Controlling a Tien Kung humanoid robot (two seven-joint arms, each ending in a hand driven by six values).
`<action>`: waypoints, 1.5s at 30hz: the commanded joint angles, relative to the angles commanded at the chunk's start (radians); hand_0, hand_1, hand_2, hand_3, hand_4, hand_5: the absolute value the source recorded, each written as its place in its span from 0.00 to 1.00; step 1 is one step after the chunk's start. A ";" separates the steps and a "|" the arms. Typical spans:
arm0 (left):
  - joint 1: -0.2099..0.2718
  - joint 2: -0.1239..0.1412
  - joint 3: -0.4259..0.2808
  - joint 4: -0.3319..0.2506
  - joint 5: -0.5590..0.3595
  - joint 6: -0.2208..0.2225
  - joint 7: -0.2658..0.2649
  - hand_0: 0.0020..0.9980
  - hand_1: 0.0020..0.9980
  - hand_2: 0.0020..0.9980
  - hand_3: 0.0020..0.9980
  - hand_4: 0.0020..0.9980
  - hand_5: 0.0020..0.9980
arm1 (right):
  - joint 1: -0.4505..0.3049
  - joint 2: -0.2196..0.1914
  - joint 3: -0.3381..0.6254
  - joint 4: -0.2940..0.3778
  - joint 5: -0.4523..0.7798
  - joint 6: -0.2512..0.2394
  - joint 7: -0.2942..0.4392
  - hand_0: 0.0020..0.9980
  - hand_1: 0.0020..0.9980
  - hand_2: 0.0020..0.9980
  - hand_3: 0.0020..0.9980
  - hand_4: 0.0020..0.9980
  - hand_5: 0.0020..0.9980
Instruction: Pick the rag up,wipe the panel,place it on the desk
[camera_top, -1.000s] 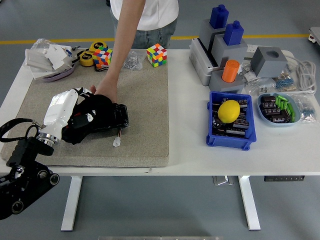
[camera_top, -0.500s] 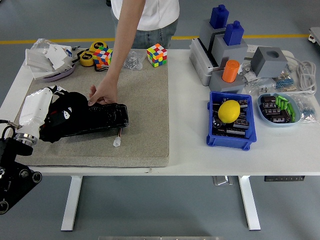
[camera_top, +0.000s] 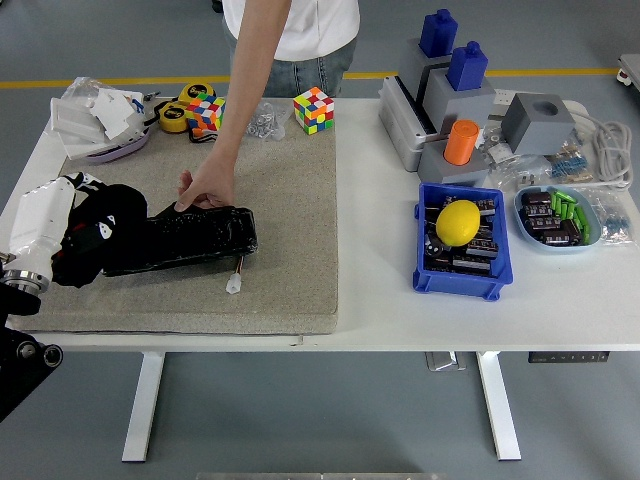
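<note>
The panel (camera_top: 195, 236) lies on the mat (camera_top: 290, 200), left of the bin (camera_top: 455, 275).

Left hand (camera_top: 62, 222) fingers buried in black rag (camera_top: 105, 240); grip unclear. Person (camera_top: 288, 30) cut off above chest.

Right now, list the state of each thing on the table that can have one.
left hand: shut on the rag, at the panel's left end
rag: black, bunched under the hand
panel: flat on the mat, steadied by a person's hand
lemon: sitting in the blue bin
orange cylinder: upright in its grey block
cube: scrambled, on the mat's far edge
</note>
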 joint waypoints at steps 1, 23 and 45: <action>0.003 0.000 -0.005 0.000 0.001 0.000 -0.001 0.17 0.10 0.49 0.56 0.51 0.00 | 0.000 0.000 0.000 0.000 0.000 0.000 0.000 0.75 0.65 0.70 0.59 0.96 0.58; -0.016 -0.012 0.040 -0.002 -0.014 0.000 -0.002 0.17 0.09 0.49 0.56 0.51 0.00 | 0.001 -0.001 -0.004 0.000 0.000 0.004 -0.003 0.76 0.65 0.69 0.59 0.97 0.58; -0.105 -0.053 0.198 -0.037 -0.043 0.000 0.008 0.16 0.09 0.49 0.56 0.51 0.00 | 0.005 -0.004 -0.011 0.000 0.004 0.006 0.001 0.75 0.65 0.70 0.59 0.97 0.58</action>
